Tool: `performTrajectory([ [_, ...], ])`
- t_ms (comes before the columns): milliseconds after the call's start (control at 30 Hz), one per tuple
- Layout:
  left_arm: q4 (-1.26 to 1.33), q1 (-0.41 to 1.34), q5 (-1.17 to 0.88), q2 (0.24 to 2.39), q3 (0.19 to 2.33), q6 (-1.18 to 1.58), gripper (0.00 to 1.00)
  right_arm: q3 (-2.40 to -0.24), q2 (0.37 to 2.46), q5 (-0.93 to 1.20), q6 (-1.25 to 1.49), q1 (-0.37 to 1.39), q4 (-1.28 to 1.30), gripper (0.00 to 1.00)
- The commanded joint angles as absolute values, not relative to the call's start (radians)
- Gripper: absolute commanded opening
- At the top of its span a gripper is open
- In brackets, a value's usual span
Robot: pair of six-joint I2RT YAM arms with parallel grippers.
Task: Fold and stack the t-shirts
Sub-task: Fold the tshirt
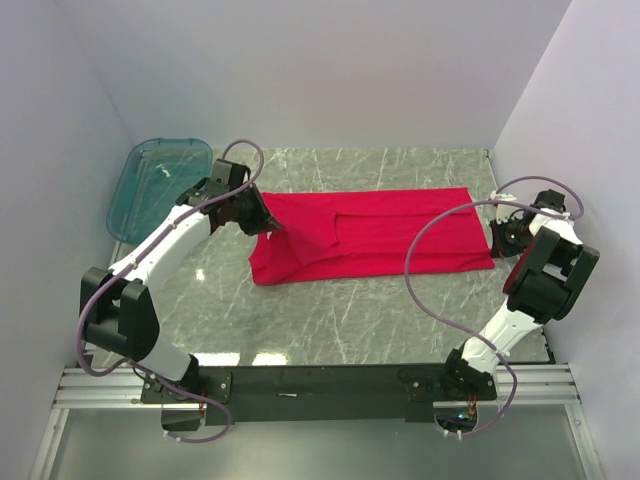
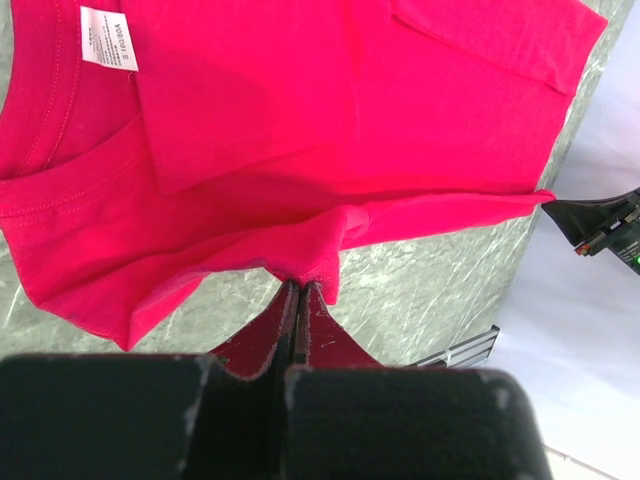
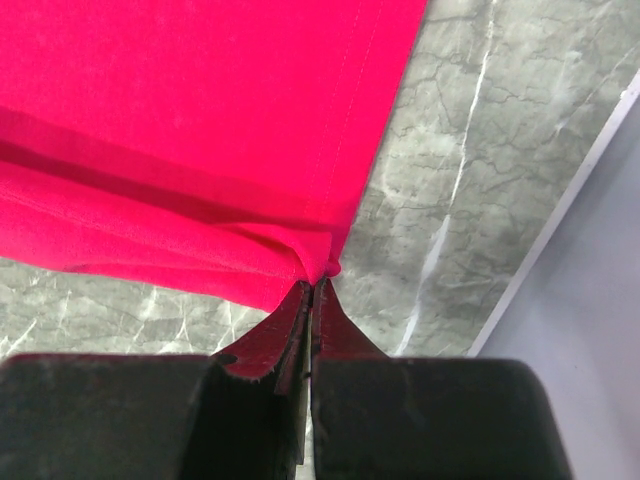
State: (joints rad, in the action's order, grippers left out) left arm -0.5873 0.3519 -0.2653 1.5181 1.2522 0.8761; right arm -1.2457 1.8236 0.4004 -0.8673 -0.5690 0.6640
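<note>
One crimson-red t-shirt (image 1: pixel 380 232) lies stretched left to right across the marble table, partly folded lengthwise. My left gripper (image 1: pixel 268 226) is shut on its left end, near the neck. In the left wrist view the jaws pinch the cloth edge (image 2: pixel 310 272), and the white neck label (image 2: pixel 106 38) shows at top left. My right gripper (image 1: pixel 497 240) is shut on the shirt's right end. In the right wrist view the jaws pinch a bunched corner of the hem (image 3: pixel 325 262). The shirt (image 3: pixel 200 120) lies mostly on the table between the two grippers.
A translucent teal plastic tub (image 1: pixel 158 182) stands at the table's back left, behind my left arm. White walls close in on the left, back and right. The table's right edge (image 1: pixel 545 330) runs close beside my right arm.
</note>
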Motion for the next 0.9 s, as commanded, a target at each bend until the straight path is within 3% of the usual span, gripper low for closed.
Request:
performTrajectory([
  [0,-0.558,0.342,-0.282,1.523,1.302,0.85,0.0,-1.305,1.825,0.391,-0.847,-0.561,0.624,0.0],
  [867,-0.565,0.314,-0.301,1.578,1.353,0.83,0.0,-1.342,1.856,0.382,-0.801,-0.546,0.603,0.0],
])
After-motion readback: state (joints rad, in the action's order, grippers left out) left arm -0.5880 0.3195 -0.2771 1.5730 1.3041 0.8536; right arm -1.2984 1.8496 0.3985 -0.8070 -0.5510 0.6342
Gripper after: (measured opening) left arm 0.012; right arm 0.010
